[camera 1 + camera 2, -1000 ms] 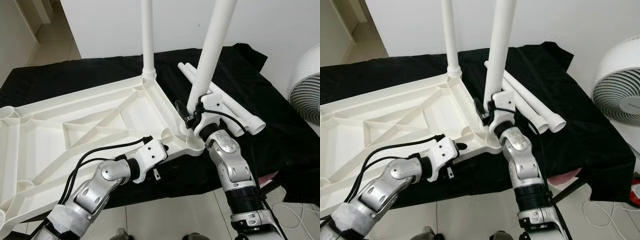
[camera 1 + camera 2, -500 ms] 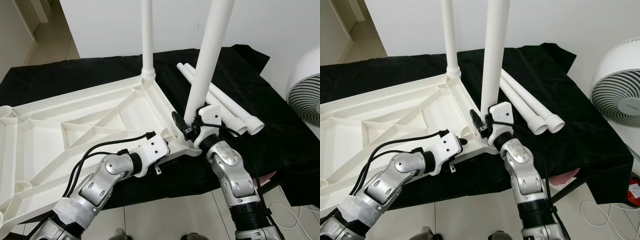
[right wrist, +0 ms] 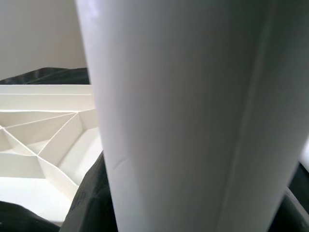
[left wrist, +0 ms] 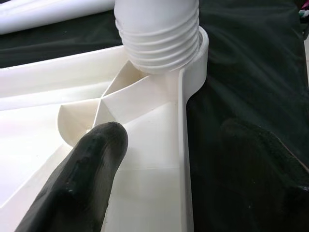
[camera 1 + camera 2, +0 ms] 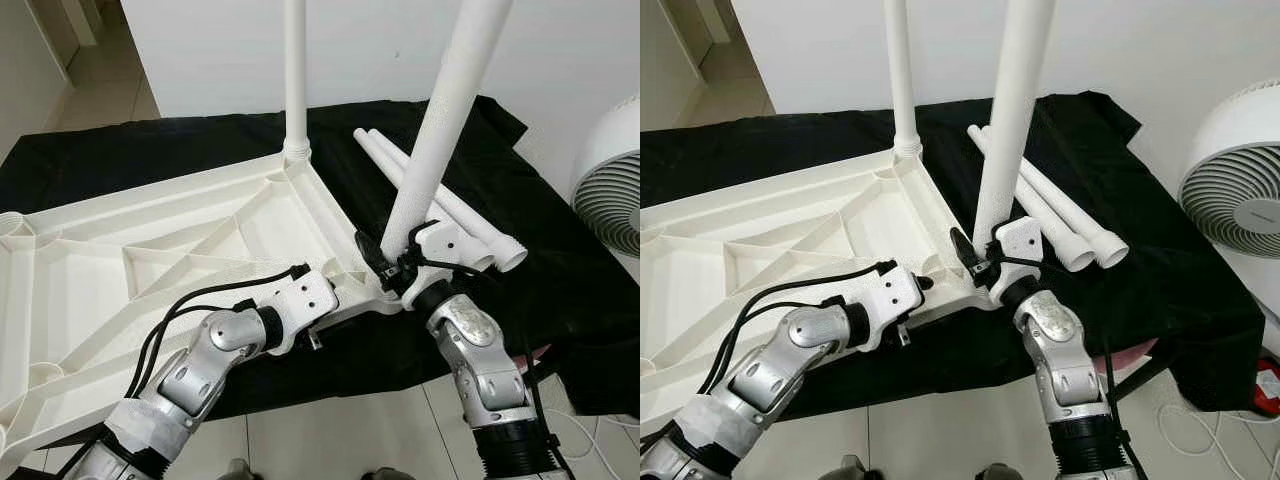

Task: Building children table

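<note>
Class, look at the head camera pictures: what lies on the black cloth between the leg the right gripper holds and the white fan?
Two loose white table legs lie side by side on the black cloth, between the held leg and the fan, seen in both eye views.

Bright, even indoor light; head views sharp.
Soft shadows are cast inside the ribbed white plastic tabletop [image 5: 150, 250]; the white tubular leg [image 3: 193, 116] is blurred in the right wrist view.

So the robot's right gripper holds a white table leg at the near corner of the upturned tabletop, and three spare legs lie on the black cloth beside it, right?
Not quite: two spare legs lie on the black cloth, not three, as the left eye view shows. The rest holds: the right gripper grips a white table leg at the near corner of the upturned tabletop.
</note>
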`<state>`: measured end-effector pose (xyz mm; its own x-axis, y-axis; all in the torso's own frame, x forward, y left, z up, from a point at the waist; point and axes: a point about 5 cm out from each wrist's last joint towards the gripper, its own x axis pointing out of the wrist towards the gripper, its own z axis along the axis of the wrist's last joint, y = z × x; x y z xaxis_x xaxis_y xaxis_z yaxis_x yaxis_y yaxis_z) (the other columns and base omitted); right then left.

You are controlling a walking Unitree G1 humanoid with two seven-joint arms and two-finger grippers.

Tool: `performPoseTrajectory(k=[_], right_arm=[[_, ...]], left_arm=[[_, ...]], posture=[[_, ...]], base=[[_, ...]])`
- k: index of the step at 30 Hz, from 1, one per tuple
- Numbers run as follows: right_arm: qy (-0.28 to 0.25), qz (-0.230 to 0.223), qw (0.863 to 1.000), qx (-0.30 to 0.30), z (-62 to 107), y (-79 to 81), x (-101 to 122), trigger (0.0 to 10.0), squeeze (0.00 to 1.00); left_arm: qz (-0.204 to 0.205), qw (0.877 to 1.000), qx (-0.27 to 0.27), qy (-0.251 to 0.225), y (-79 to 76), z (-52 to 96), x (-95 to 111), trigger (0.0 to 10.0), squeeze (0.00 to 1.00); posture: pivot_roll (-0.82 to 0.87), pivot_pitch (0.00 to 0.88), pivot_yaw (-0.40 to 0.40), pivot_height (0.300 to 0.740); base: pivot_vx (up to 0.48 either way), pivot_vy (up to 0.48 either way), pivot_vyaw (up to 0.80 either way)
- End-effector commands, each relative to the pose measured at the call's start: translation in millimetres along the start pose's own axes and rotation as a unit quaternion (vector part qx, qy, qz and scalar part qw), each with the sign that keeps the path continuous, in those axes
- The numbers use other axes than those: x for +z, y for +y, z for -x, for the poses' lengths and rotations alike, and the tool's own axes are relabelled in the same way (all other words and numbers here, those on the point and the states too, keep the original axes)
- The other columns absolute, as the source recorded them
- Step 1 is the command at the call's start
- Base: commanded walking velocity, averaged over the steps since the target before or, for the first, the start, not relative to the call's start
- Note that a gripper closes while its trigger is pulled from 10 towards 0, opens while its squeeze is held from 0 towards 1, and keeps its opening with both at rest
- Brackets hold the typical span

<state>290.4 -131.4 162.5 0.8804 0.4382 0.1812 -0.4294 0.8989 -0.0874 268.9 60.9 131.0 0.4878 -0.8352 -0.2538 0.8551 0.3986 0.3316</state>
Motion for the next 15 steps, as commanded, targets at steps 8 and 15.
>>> performPoseTrajectory(k=[8,15], right_arm=[[0.053,-0.037,0.997,-0.041,10.0,-11.5,-32,10.0,0.0],[0.043,-0.028,0.999,-0.016,16.3,-12.2,-33,10.0,0.0]], left_arm=[[0.005,1.0,0.003,0.011,-0.1,3.7,-1,10.0,0.0],[0.013,1.0,-0.001,0.007,-2.4,4.5,0,10.0,0.0]], posture=[[-0.07,0.068,0.05,0.74],[-0.07,0.074,0.055,0.74]], base=[[0.0,0.0,0.0],[0.0,0.0,0.0]])
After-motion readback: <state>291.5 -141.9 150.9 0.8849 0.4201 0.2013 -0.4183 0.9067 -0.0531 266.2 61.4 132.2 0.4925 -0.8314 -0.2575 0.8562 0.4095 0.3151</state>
